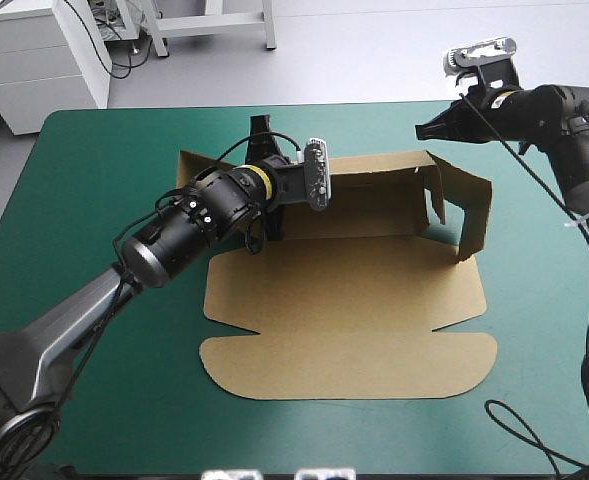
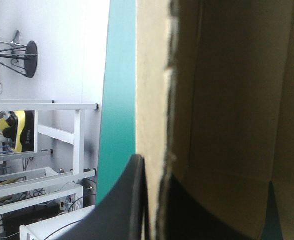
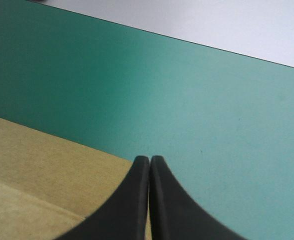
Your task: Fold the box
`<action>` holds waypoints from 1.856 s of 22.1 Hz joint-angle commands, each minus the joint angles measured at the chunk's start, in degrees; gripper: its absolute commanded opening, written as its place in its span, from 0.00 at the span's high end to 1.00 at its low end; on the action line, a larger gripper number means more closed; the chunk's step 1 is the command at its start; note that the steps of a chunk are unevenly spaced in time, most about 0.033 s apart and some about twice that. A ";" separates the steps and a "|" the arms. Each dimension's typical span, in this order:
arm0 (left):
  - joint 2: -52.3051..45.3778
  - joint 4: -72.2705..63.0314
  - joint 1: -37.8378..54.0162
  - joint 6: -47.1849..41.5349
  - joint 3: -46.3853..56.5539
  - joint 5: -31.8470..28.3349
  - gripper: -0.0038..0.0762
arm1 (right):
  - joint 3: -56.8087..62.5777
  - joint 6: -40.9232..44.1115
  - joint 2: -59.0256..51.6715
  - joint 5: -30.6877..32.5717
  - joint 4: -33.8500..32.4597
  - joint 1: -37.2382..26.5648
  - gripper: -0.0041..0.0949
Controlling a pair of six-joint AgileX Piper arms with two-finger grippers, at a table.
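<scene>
Teal-green cover (image 1: pixel 84 250) is bare L, R & near side of box (image 1: pixel 344 300). Back wall (image 1: pixel 374 195) & R wall (image 1: pixel 471 215) stand raised, blocking low entry. Left arm (image 1: pixel 189 220) lies across the box's L rear corner.

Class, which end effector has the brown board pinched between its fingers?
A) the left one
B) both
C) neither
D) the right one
A: the left end effector is clamped on a wall of the box, while the right end effector is shut on nothing, above the teal-green cover.
</scene>
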 commanded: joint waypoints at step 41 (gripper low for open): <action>8.96 18.97 -11.68 -12.22 -10.06 17.91 0.96 | -1.33 8.91 -1.47 0.56 -7.95 -0.11 0.96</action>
